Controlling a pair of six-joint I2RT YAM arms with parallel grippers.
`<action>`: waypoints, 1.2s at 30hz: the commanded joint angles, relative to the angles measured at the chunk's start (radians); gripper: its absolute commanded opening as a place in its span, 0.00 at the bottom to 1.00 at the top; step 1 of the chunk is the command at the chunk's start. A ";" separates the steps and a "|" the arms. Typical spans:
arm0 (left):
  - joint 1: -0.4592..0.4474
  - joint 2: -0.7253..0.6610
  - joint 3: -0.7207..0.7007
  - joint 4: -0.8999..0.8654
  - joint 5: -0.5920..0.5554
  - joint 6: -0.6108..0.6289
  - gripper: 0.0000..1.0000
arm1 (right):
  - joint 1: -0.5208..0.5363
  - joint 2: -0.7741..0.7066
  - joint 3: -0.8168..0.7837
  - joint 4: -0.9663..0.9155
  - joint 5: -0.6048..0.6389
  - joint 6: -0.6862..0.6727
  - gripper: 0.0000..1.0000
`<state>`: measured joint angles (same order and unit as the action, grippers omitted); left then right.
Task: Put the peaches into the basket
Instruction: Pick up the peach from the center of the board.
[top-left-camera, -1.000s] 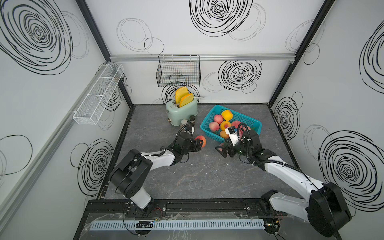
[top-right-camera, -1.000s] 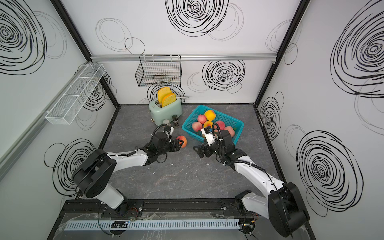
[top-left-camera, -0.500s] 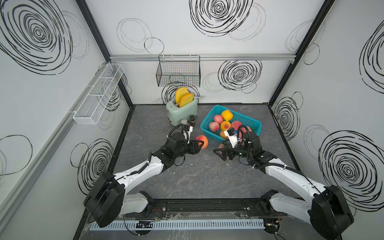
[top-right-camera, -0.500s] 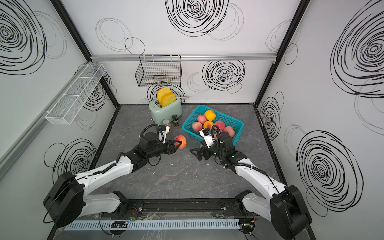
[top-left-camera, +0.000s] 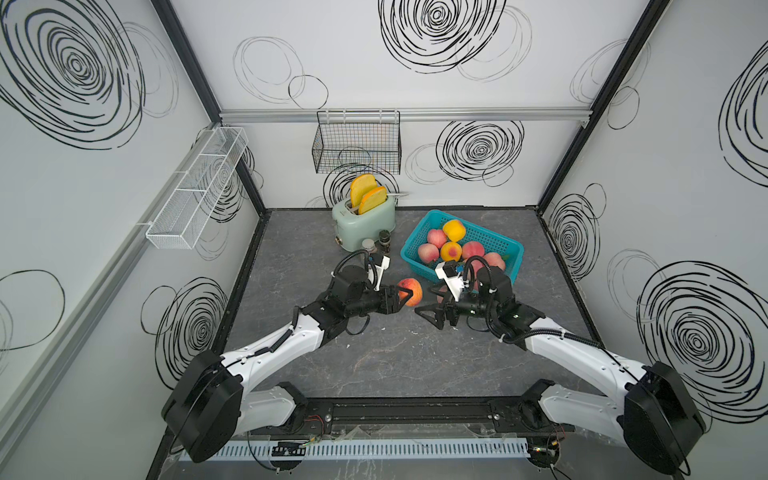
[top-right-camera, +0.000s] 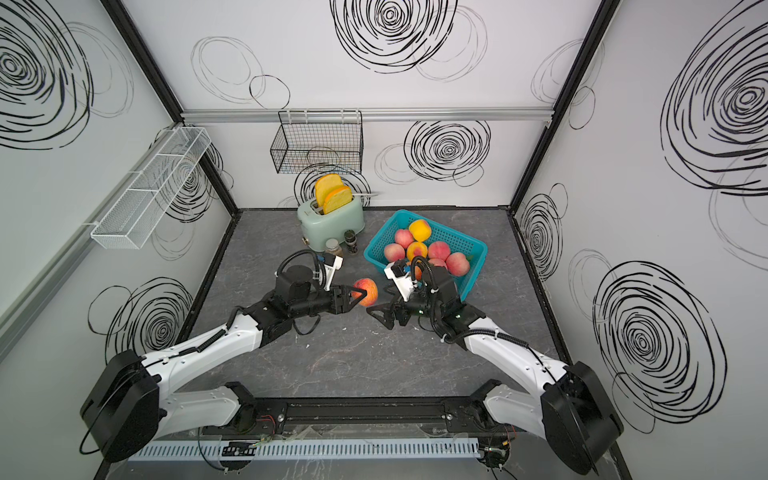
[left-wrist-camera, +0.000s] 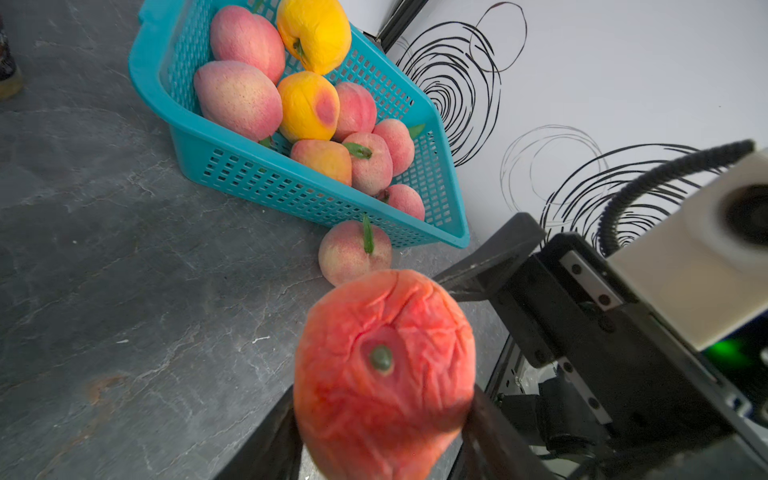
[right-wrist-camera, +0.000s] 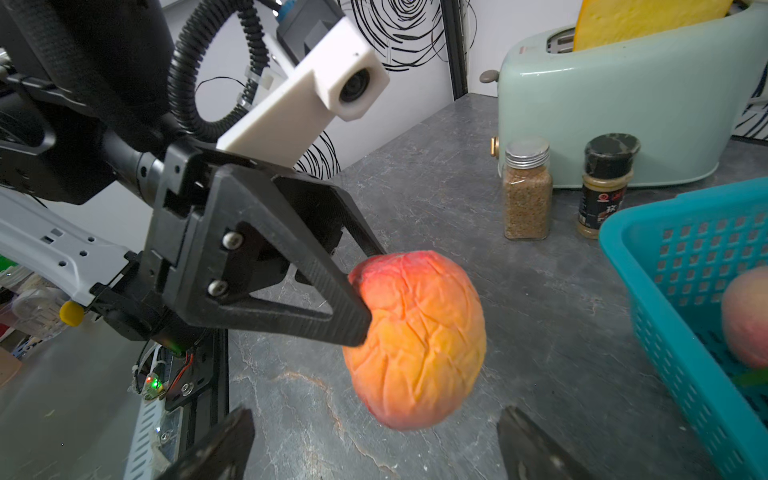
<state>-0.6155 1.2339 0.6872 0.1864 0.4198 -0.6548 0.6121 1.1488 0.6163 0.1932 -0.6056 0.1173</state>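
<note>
The held peach (right-wrist-camera: 417, 338) hangs clear of the table, off the basket's (left-wrist-camera: 291, 187) near long wall and apart from it. The left gripper (top-left-camera: 405, 296) pinches it at the stem end, so most of the fruit sticks out past the fingertips (right-wrist-camera: 357, 328). Squeezed this way it looks egg-shaped, with its long axis running on from those fingers. The right gripper (top-left-camera: 432, 318) faces it with its jaws spread wide and holding nothing. In the right wrist view the peach sits straight ahead of that gap and not yet inside it.

Both grippers are near the basket, the right one slightly nearer. A hand-over looks likely, though a direct carry by the left arm is also open.

The peach's red-to-orange skin is matte and deeply wrinkled, like soft foam, so it will dent under pressure. The basket is stiff teal plastic with slotted walls and already holds a pile of pink and yellow peaches. One more pink peach (left-wrist-camera: 353, 253), with a green leaf, lies on the grey stone-look table against the basket's near wall.
</note>
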 joint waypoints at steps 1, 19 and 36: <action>-0.004 -0.030 -0.008 0.041 0.063 -0.019 0.60 | 0.008 0.019 0.002 0.041 -0.028 -0.002 0.95; -0.030 -0.047 0.008 0.006 0.103 -0.012 0.60 | 0.022 0.060 0.030 0.075 -0.046 -0.004 0.91; -0.056 -0.042 0.003 0.013 0.094 -0.017 0.60 | 0.036 0.035 0.011 0.092 -0.046 0.002 0.67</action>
<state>-0.6609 1.1938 0.6846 0.1738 0.5007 -0.6632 0.6415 1.2098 0.6197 0.2470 -0.6518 0.1291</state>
